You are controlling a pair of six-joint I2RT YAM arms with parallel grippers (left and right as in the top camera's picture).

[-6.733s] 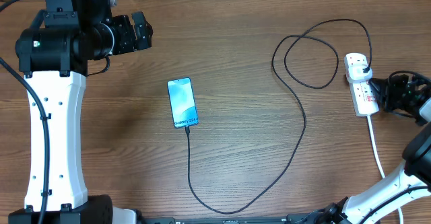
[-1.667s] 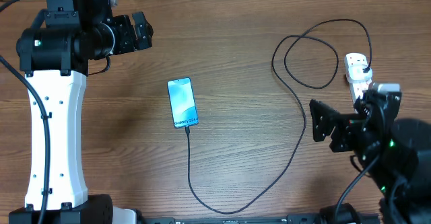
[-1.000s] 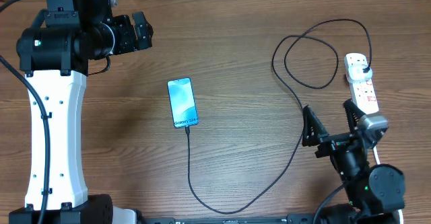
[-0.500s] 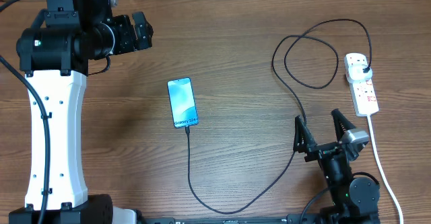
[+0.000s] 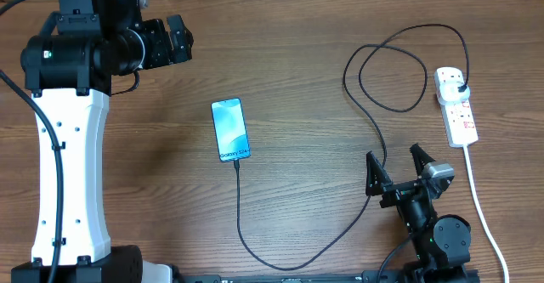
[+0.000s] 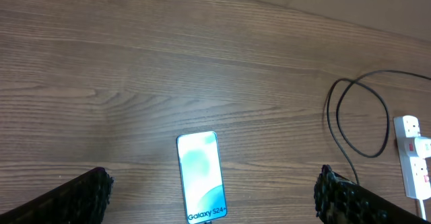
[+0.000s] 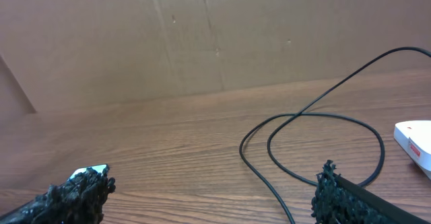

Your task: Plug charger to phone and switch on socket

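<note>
phone (image 5: pixel 230 129): flat mid-table (image 5: pixel 306 79), screen lit, text end toward front edge
charger (image 5: pixel 239 202): tip meets phone's near end, looks seated; cable drops, swings right, loops up to its plug in socket's middle outlet
socket (image 5: pixel 461 121): far right, white cord (image 5: pixel 478 200) trailing frontward; switch state too small to tell
right gripper (image 5: pixel 393 157): released, fingers spread, holding nothing; raised near front edge, cable on table well below fingers, socket well apart
left gripper (image 5: pixel 174 38): spread wide in wrist view, empty, raised at far left, camera looking down on phone
step: my read, plugging looks done; right arm is parked off the socket, so either switch is on or needs a check
do well: move right arm up before sideways, keep spread fingers off the cable below them; if switch needs a press, close fingers first, come straight down on the rocker by the plug, light push
risk: snagged cable tugs tip out of phone or shifts socket
</note>
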